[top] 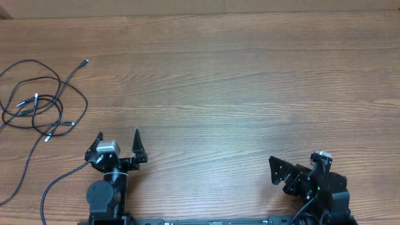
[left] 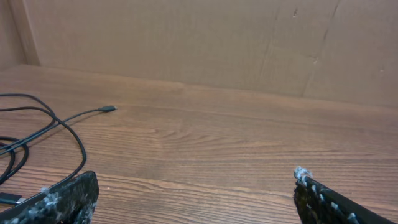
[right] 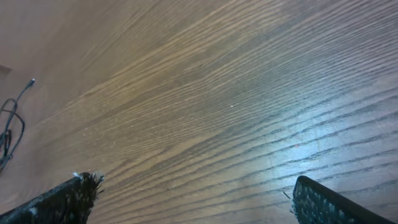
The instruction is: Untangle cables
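The cables (top: 40,103) lie in a loose black tangle at the table's far left, with silver-tipped plugs among the loops and one free plug end (top: 84,62) pointing to the back. One strand trails toward the front left edge. My left gripper (top: 119,133) is open and empty, a little right of and nearer than the tangle. In the left wrist view the cables (left: 59,124) curve in at the left, ahead of the gripper (left: 196,180). My right gripper (top: 279,167) stands open and empty at the front right, far from them. Its wrist view shows the cables (right: 9,124) at the far left edge, beyond the gripper (right: 196,180).
The wooden table (top: 219,81) stretches between the arms and the back. A cardboard wall (left: 186,37) stands behind its far edge. The left arm's own thick black wire (top: 59,181) loops over the table at the front left.
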